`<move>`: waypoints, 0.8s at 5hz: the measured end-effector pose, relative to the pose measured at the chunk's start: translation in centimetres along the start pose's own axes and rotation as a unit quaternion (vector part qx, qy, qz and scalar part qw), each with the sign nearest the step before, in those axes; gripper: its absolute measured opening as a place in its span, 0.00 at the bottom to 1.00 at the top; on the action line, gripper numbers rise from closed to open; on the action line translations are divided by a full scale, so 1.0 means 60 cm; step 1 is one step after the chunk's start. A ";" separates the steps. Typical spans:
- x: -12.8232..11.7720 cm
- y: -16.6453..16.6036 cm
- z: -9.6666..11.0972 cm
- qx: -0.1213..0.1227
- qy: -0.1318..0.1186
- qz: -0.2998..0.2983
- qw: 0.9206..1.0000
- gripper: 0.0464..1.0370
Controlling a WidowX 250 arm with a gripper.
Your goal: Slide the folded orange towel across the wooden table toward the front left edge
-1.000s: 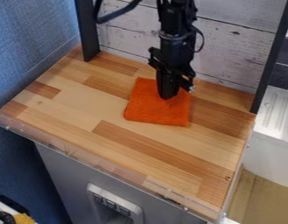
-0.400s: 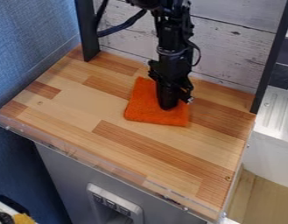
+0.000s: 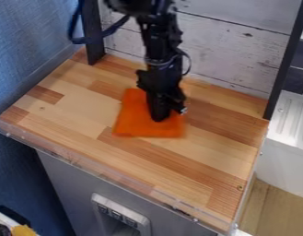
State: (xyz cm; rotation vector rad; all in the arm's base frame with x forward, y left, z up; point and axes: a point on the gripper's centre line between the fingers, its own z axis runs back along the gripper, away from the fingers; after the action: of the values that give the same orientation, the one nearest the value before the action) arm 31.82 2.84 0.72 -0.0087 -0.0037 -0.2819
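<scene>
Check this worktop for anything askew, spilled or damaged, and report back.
Nothing looks seriously wrong, and I see no spill. The orange cloth under the gripper lies crooked to the edges of the wooden worktop. The white plank backboard has dark marks, perhaps just its weathered finish.

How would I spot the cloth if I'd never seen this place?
Find the wooden worktop in front of the whitewashed plank wall. Towards its back, beneath the black robot arm, lies a flat, roughly square cloth. Its bright orange sets it apart from the wood around it.
</scene>
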 end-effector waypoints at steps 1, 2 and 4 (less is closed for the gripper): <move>-0.030 0.009 0.000 0.000 0.004 0.037 0.999 0.01; -0.054 0.020 -0.001 -0.001 0.007 0.070 0.998 0.01; -0.082 0.027 0.009 -0.006 0.028 0.124 0.992 0.19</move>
State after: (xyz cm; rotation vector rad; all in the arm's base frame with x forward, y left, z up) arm 27.57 5.79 1.21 -0.0126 0.0553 -0.0337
